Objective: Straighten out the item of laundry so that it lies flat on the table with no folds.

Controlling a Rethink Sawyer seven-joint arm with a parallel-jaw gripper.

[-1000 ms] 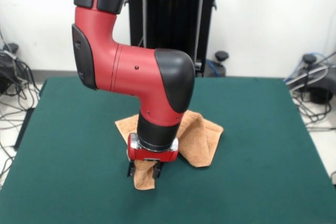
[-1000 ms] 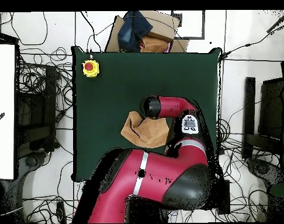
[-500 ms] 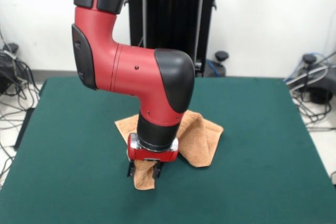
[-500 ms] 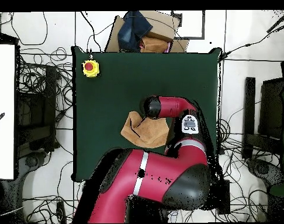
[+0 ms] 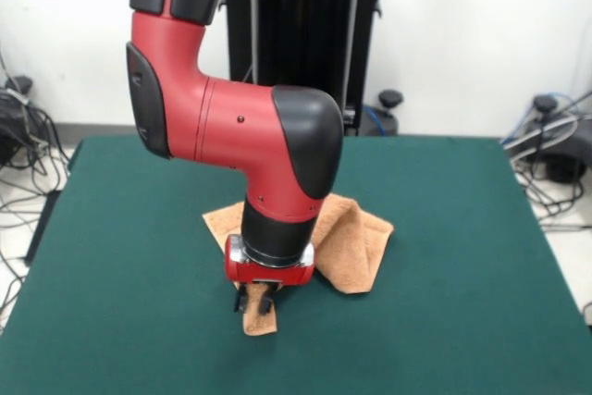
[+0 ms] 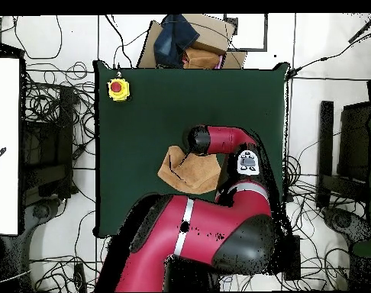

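The item of laundry (image 5: 356, 238) is a peach-orange towel, bunched and folded near the middle of the green table (image 5: 462, 228). One narrow flap of it reaches toward the table's front edge. My gripper (image 5: 254, 302) points straight down over that flap, its fingers drawn together and pinching the cloth. From overhead the towel (image 6: 185, 174) shows as a folded shape left of my wrist (image 6: 198, 140), which hides the gripper. The arm covers the towel's middle in the front view.
A yellow box with a red button (image 6: 117, 88) sits at a table corner (image 6: 104, 72). A cardboard box holding dark cloth (image 6: 188, 38) stands just off the table's far edge. Cables lie on the floor all round.
The fingers stood apart around the towel's front flap and have now closed on it. The arm and towel have otherwise stayed in place.
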